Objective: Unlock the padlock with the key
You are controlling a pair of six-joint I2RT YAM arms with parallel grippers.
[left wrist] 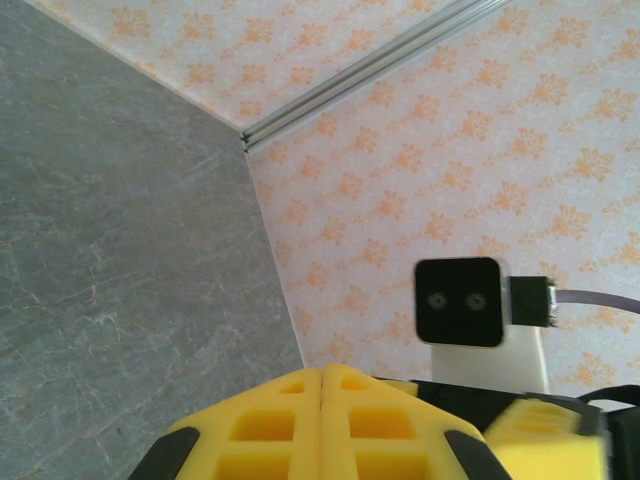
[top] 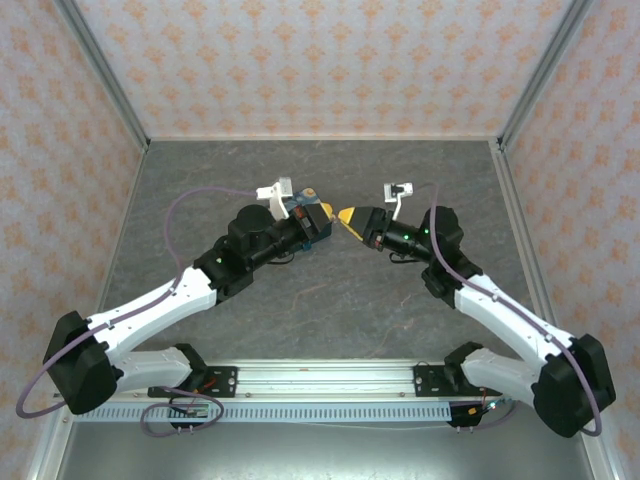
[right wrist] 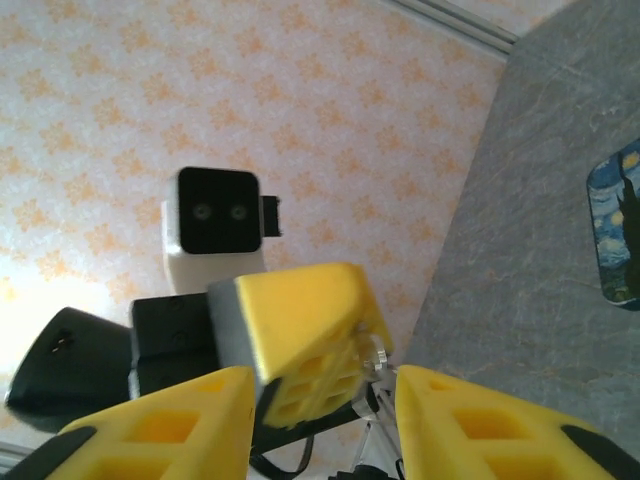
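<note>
We are taking the key to be the pale metal sliver poking from the clenched tips of the left gripper, though it is too small to be sure. We are not making out the padlock. The right gripper, at 3 o'clock of the left, is standing released around those tips. We are judging this a key handover. Next, the right claw is needing to close on the key and take it.

place: robot lab test cell | evidence: patterned wall panels, aluminium frame, grey table
</note>
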